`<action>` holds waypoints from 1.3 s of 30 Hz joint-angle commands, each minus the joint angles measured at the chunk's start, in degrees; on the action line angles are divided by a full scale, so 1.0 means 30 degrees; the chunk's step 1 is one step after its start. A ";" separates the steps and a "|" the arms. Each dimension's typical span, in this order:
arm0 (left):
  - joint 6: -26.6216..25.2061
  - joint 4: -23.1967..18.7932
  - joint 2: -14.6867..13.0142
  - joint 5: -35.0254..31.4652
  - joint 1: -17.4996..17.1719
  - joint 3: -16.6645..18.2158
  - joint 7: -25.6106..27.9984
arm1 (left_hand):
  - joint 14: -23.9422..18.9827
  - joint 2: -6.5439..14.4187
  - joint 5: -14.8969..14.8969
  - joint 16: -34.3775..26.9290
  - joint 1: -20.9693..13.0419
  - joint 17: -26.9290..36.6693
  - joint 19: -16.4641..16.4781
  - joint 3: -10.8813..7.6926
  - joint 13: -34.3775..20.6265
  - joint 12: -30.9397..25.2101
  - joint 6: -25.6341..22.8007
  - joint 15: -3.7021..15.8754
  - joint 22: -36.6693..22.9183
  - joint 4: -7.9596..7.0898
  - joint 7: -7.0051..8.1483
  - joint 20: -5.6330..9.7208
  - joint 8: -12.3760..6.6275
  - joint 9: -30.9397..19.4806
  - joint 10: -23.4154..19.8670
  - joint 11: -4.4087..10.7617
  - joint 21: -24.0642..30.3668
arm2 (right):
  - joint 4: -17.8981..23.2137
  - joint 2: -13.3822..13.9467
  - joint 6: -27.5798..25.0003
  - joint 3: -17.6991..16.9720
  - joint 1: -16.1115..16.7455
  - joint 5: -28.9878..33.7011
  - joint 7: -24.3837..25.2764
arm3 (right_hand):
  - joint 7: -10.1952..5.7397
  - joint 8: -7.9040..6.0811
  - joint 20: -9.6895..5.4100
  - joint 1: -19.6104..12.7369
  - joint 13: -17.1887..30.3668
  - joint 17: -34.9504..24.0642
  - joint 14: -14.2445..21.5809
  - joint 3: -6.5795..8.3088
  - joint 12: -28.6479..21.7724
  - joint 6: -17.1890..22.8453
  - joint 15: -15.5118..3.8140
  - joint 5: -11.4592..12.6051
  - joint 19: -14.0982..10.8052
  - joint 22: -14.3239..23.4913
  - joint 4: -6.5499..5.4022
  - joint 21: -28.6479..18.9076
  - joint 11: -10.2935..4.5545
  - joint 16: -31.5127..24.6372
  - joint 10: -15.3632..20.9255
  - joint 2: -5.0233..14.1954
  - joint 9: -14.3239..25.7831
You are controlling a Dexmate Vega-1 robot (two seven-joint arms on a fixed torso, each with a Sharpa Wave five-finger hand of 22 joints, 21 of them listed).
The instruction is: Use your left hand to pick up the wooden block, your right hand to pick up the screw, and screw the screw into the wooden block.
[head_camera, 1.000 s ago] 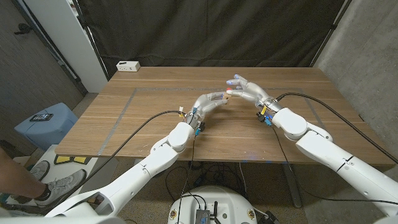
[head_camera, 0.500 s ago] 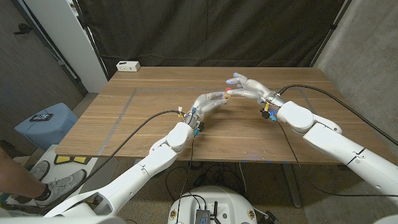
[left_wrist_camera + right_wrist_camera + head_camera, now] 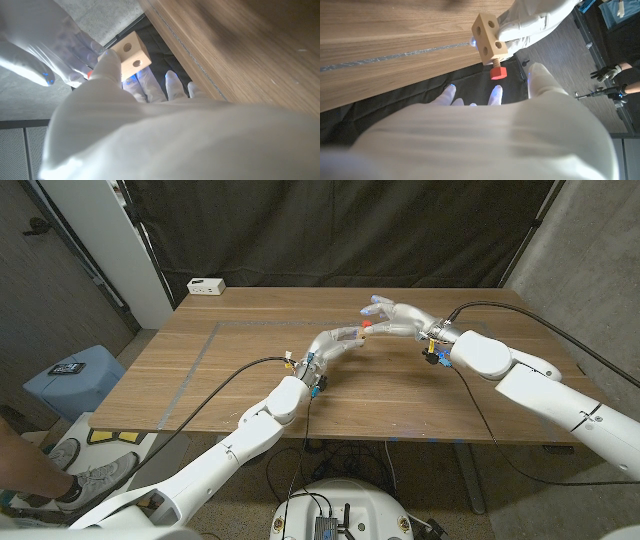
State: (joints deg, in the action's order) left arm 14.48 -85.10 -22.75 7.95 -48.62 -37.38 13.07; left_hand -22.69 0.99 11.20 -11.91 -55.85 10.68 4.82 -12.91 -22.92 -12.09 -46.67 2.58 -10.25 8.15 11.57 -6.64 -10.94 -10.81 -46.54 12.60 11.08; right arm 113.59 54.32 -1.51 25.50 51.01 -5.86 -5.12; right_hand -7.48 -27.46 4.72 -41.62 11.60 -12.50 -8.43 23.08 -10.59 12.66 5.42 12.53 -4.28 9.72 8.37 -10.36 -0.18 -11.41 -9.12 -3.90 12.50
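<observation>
Wooden block [image 3: 487,35] gripped in my L hand [image 3: 345,340], red screw [image 3: 497,73] sticking out of it; R hand [image 3: 398,317] just beside, fingers spread, empty.

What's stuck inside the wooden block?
A screw with a red head sticks into one side of the wooden block. Its threaded end is hidden inside. The holes on the other faces look empty.
</observation>
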 commanded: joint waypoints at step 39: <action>0.1729 0.1731 0.0540 -0.0502 0.0770 -0.0200 -0.0458 | -0.0017 0.0070 -0.0092 0.0023 -0.0087 0.0045 -0.0034 0.0121 -0.0026 0.0007 0.0133 0.1757 -0.0032 0.0012 0.0241 -0.0046 -0.0113 -0.0019 0.0252 0.0014 0.0101 | 0.1488 0.1690 -0.3192 0.0942 -0.4092 0.2346 -0.4778 | 0.0744 -0.0169 0.0233 -0.1140 0.0051 0.0120 -0.0028 0.0774 -0.0329 0.1570 0.0324 0.0473 0.0161 0.0046 0.0473 -0.0167 0.0876 -0.0070 0.0225 0.0264 -0.0175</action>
State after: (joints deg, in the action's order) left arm 17.75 -81.91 -22.06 6.39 -46.76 -37.85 11.76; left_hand -22.69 0.99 11.20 -11.91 -55.85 10.68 4.82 -12.91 -22.85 -12.09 -46.15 2.58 -10.24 8.15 12.09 -6.64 -10.94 -10.80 -45.97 12.67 11.08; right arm 117.45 58.60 -9.39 27.55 41.29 -0.69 -16.52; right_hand -5.19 -27.86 5.12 -44.15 11.59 -11.97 -8.50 24.92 -11.26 16.63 5.95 13.58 -3.88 9.72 9.79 -10.64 2.09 -11.41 -8.29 -3.07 11.98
